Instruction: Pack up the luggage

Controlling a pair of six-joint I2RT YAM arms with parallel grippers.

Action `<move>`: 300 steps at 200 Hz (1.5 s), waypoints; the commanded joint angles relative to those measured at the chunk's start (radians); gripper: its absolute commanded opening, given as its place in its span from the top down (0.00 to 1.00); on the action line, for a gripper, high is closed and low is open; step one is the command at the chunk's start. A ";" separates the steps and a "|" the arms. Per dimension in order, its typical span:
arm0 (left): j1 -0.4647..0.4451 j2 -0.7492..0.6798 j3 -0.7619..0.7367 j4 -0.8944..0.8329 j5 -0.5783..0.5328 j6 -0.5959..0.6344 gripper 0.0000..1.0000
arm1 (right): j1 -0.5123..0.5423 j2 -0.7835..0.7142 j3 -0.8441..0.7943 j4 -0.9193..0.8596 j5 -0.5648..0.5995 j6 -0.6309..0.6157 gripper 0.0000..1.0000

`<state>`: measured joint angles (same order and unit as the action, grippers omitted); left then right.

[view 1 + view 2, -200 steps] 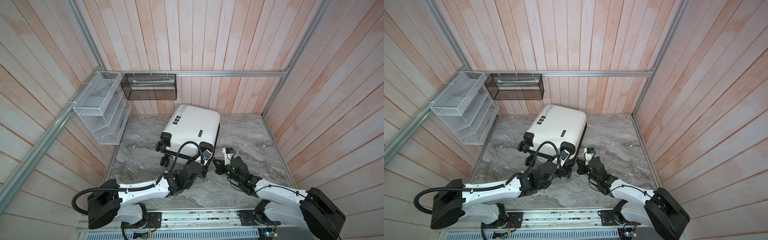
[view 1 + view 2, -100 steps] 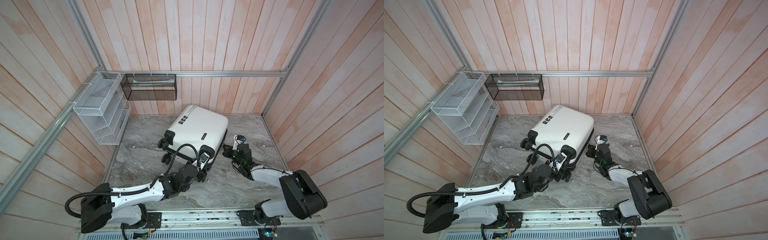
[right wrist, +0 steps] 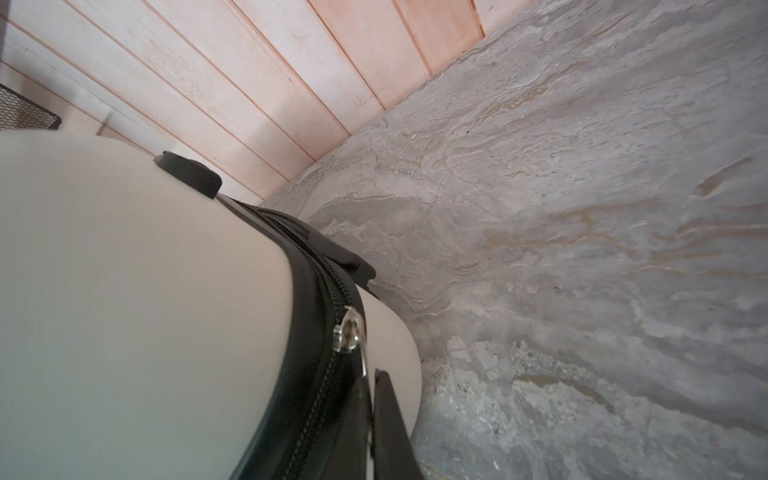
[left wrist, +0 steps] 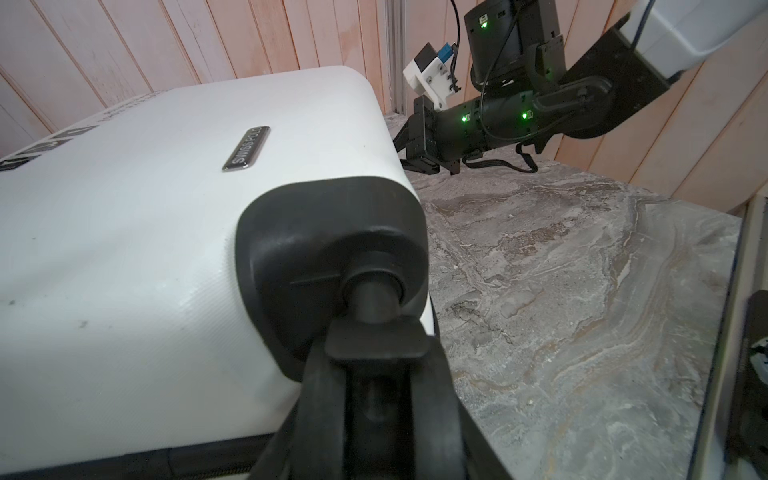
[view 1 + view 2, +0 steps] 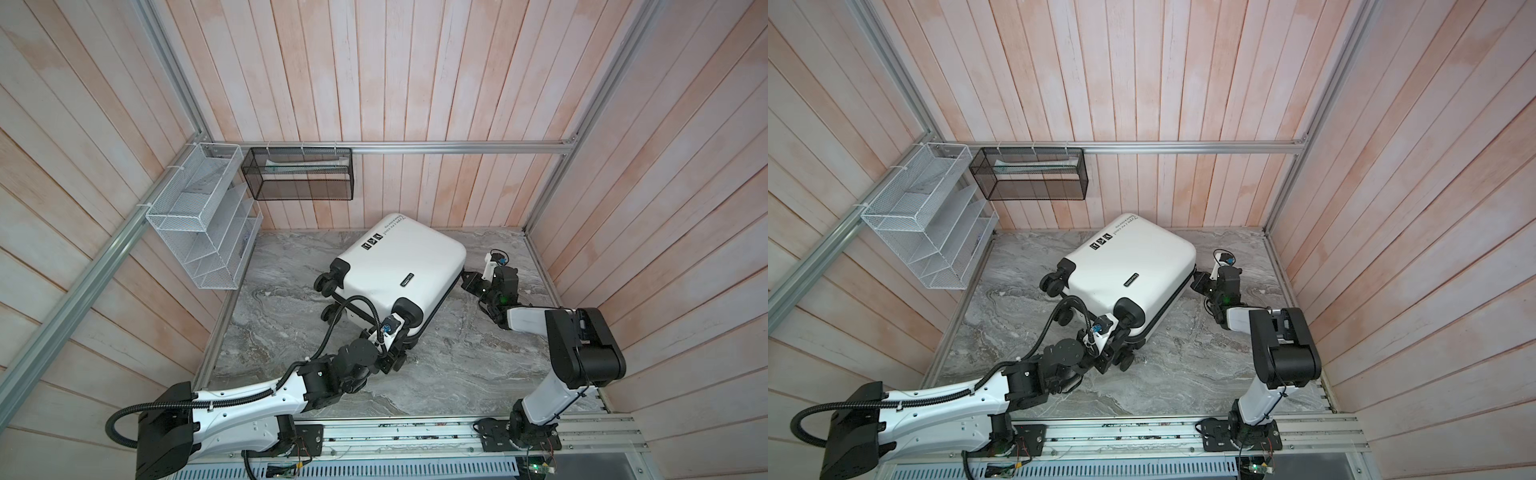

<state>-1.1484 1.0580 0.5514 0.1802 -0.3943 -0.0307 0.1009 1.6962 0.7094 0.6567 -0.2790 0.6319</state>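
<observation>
My right gripper [image 3: 371, 380], shut on the zip pull [image 3: 352, 336], has the luggage [image 5: 399, 266] seam running ahead; left gripper [image 4: 374, 374] clamps a wheel [image 4: 376, 336].

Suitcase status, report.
Left tool clamped on caster. Right tool shut at zipper pull. Suitcase closed, lying down. Nothing in the way.

The luggage [image 5: 399, 270] more crosswise, right jaws farther back along its side.
</observation>
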 commanded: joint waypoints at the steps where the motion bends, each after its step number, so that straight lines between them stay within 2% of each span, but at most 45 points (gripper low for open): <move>1: -0.004 -0.049 -0.001 0.075 -0.021 -0.012 1.00 | -0.053 0.007 -0.019 0.003 0.102 0.012 1.00; 13: 0.001 -0.042 0.000 0.080 -0.023 -0.017 0.91 | -0.053 -0.017 -0.033 -0.017 0.096 0.007 1.00; 30: 0.004 -0.038 -0.001 0.088 -0.024 -0.021 0.68 | -0.052 -0.058 -0.049 -0.057 0.090 -0.007 0.72; 38: 0.004 -0.040 0.000 0.090 -0.029 -0.023 0.50 | -0.054 -0.080 -0.057 -0.077 0.091 -0.010 0.58; 44: 0.004 -0.044 -0.001 0.092 -0.033 -0.024 0.36 | -0.056 -0.097 -0.062 -0.092 0.093 -0.008 0.51; 60: 0.004 -0.062 0.001 0.086 -0.064 -0.039 0.14 | -0.065 -0.141 -0.071 -0.135 0.106 -0.006 0.42; 76: 0.007 -0.099 0.001 0.071 -0.086 -0.040 0.01 | -0.078 -0.180 -0.077 -0.168 0.121 -0.006 0.40; 110: 0.039 -0.177 0.049 -0.063 -0.163 -0.182 0.00 | -0.111 -0.207 -0.050 -0.184 0.139 0.003 0.39; 130: 0.141 -0.188 0.133 -0.265 -0.156 -0.400 0.00 | -0.127 -0.179 0.015 -0.197 0.135 -0.004 0.38; 156: 0.320 -0.183 0.212 -0.434 0.017 -0.612 0.00 | -0.156 -0.084 0.147 -0.244 0.087 -0.004 0.38; 181: 0.436 -0.153 0.246 -0.475 0.198 -0.697 0.00 | -0.186 0.030 0.278 -0.266 -0.021 0.013 0.38; 198: 0.471 -0.122 0.248 -0.450 0.285 -0.706 0.00 | -0.188 0.109 0.361 -0.267 -0.087 0.019 0.38; 254: 0.528 0.007 0.262 -0.366 0.372 -0.647 0.00 | -0.172 0.314 0.536 -0.165 -0.352 0.080 0.41; 300: 0.614 0.071 0.292 -0.314 0.435 -0.561 0.00 | -0.149 0.413 0.651 -0.193 -0.504 0.063 0.45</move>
<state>-0.5713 1.1061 0.8127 -0.1780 -0.0216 -0.6559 -0.0631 2.0647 1.2984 0.4534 -0.6426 0.7040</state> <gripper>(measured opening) 0.999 0.557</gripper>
